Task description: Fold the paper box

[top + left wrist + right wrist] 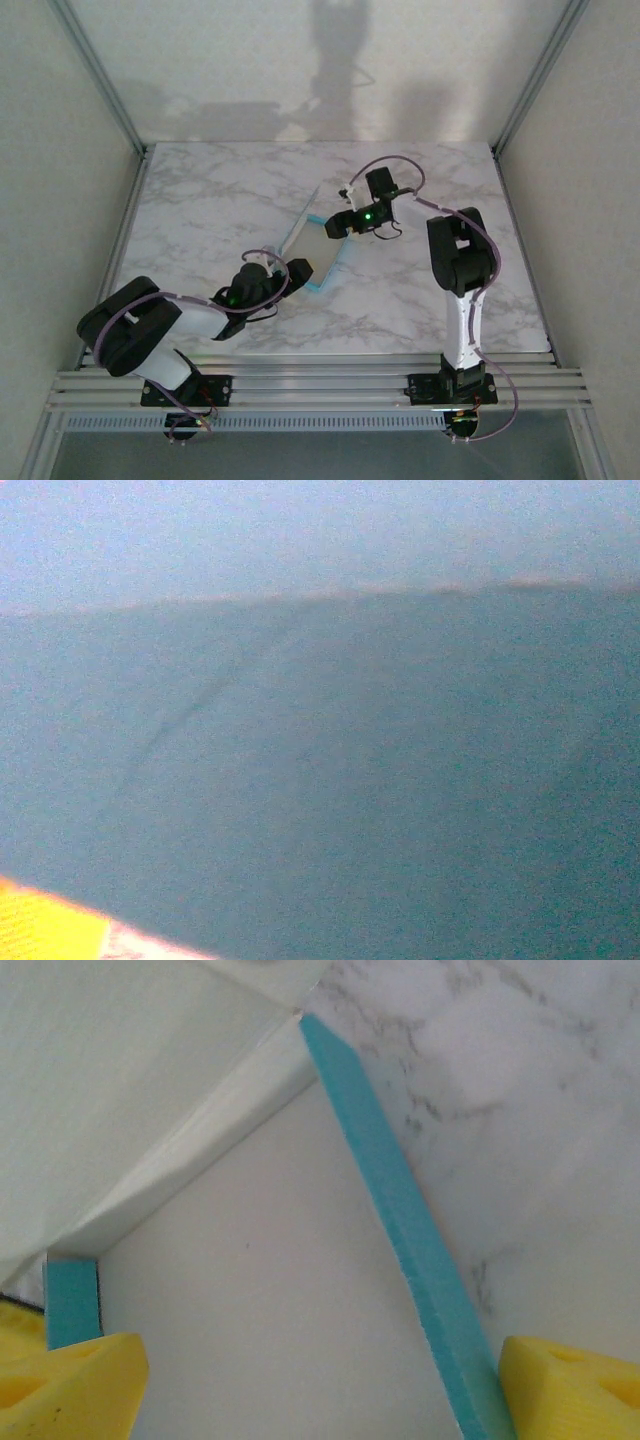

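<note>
Box mid-table between two wide grippers
The box lies at the middle of the table, white inside up, with a turquoise wall raised. The right gripper reaches in from the far right, its yellow fingers spread wide either side of that wall. The left gripper sits at the box's near left edge, jaws wide, with blurred turquoise card close before its camera
</note>
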Motion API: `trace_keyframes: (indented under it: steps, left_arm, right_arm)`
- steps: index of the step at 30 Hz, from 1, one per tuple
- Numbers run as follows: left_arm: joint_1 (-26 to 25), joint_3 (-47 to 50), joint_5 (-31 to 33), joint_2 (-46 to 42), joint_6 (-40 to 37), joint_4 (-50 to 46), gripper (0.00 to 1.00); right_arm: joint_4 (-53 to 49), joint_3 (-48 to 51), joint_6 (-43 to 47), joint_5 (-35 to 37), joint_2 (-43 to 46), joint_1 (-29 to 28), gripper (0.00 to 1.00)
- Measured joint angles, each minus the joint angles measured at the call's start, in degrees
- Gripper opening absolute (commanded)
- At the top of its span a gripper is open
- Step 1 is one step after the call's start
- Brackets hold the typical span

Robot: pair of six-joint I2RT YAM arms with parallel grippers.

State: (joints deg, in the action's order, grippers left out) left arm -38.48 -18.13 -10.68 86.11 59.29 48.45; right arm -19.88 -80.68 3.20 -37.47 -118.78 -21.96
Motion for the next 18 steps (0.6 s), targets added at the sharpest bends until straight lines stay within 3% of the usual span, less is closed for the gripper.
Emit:
trace_keyframes:
  steps: [12,18]
  left_arm:
    - [4.4,-2.3,-0.6,0.0,-6.6,-5.2,0.99]
    - [7.7,-4.7,-2.1,0.1,-11.3,-7.9,0.99]
  right_arm:
    - [8.7,23.6,-7.5,6.4,15.6,-1.9,0.91]
    - [13.9,33.6,-16.1,10.2,23.5,-7.0,0.92]
